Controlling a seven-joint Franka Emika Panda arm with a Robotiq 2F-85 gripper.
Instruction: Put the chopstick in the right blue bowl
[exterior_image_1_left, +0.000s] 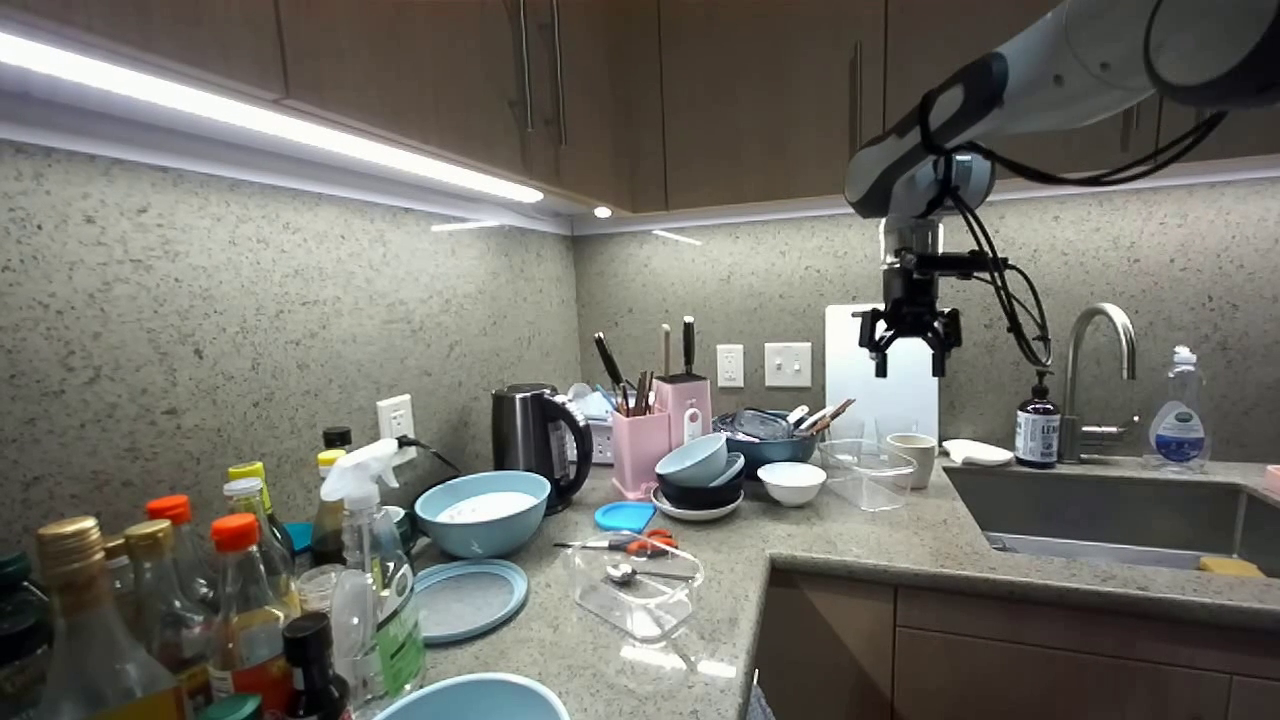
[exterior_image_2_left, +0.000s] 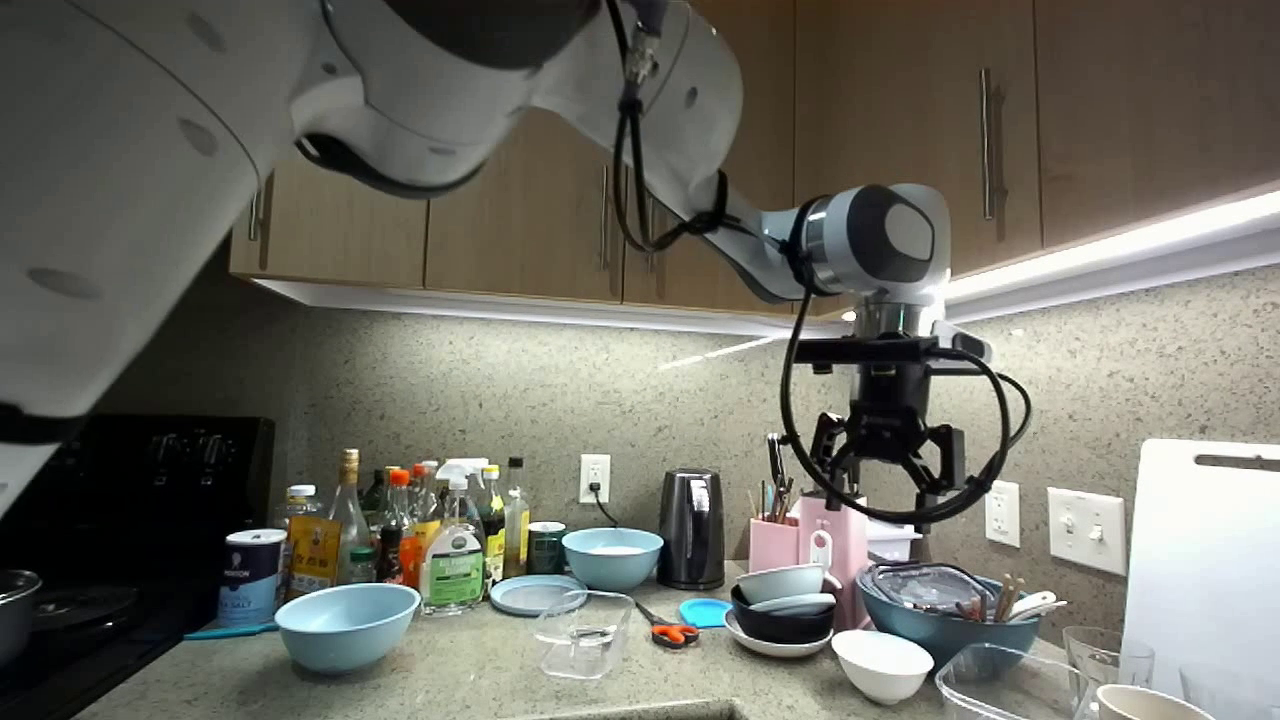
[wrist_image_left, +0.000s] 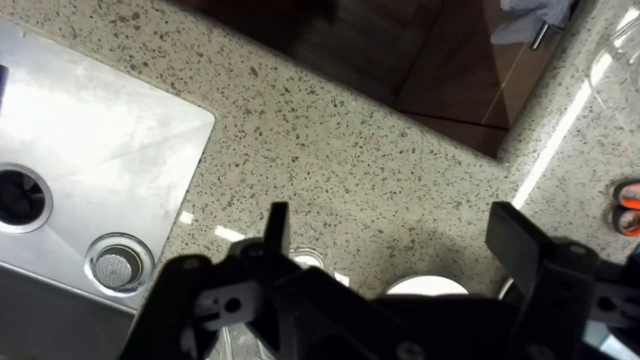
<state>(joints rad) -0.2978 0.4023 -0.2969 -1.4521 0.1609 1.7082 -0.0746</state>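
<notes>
The chopstick I can't single out: brown sticks stand in the pink holder, and more sticks lean over the rim of the basin; either group may hold mine. My gripper hangs high above the counter, pointing down, its fingers wide apart with nothing between them; I judge that the height keeps me off what stands below and that the spread is for a pick not yet made. The holder keeps its sticks on end, probably so that their tops are easy to pinch, but they crowd one another, with the knife block just beside. Bowls are stacked in front of the block, likely to save room, the top one tilted, and the white bowl and clear tub sit before the basin, so a low approach could knock them. The blue bowl I take as the right one stands just beside the kettle, mouth up, fit for a drop from above; the tall spray bottle stands near and could be bumped. The other blue bowl stands well apart; I mustn't confuse the two.
</notes>
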